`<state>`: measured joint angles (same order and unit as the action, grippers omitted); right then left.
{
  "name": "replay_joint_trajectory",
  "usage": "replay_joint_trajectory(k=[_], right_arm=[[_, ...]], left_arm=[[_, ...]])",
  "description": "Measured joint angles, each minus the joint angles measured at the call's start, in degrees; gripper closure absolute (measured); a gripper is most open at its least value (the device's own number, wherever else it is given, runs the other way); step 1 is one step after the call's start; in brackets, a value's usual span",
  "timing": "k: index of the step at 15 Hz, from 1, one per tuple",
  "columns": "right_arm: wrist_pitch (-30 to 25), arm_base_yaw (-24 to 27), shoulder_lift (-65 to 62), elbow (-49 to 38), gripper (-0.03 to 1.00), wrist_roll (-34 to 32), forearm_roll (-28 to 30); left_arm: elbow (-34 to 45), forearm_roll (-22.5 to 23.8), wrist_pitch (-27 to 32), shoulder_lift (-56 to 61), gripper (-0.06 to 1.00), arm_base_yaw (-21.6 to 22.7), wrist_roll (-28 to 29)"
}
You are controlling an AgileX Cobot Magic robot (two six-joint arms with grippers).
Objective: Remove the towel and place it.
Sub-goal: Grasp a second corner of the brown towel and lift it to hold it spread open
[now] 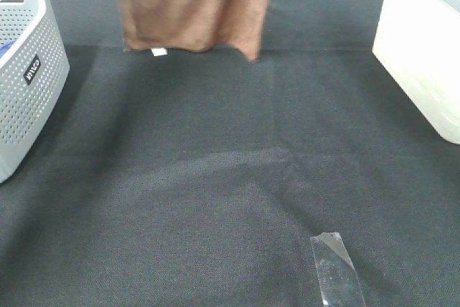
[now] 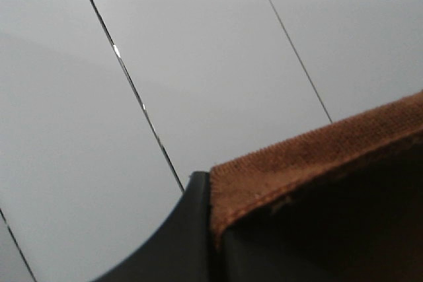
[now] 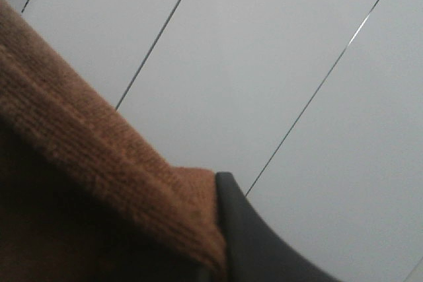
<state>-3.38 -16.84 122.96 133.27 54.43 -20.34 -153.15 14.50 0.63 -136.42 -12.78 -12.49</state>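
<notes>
**Left gripper and right gripper both pinched shut on large rectangular brown terry towel**

Left wrist view: one black finger sits hard against the stitched hem of the towel. The hem runs away from the finger in a straight band. The area under the hem is dark, so I cannot make out the second finger. A pale grey panelled surface with thin dark seams is behind.

Right wrist view: same picture mirrored. A black finger is touching the thick ribbed hem of the towel, with the grey panels behind it. The jaws are closed with cloth between them, so this is a grip on the towel's edge.

Exterior high view: neither gripper is in frame. The towel hangs down from above the top of the frame, at the far side and slightly left of centre. Its lower edge hangs over the far part of the black woven table cloth. I cannot tell whether it touches the cloth.
- A small white tag sits at the lower edge, toward the left corner.
- The right lower corner droops a bit lower than the rest.
- A grey perforated plastic basket with a black label stands at the left edge, apart from the towel.
- A white plastic box stands at the far right, also apart from the towel.
- A short strip of shiny clear tape lies on the cloth near right, well apart from everything.
</notes>
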Motion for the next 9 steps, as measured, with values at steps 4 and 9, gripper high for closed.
replay_joint_trajectory(k=[4, 9], right_arm=[[-13.4, 0.1, 1.0, 0.0, 0.97, -3.2, -0.5], [-40.6, 0.1, -1.0, 0.0, 0.97, -20.7, 5.8]], left_arm=[[0.0, -3.2, 37.8, 0.2, 0.94, -2.2, -3.1], [0.0, -7.6, 68.3, 2.4, 0.94, -3.4, -8.0]])
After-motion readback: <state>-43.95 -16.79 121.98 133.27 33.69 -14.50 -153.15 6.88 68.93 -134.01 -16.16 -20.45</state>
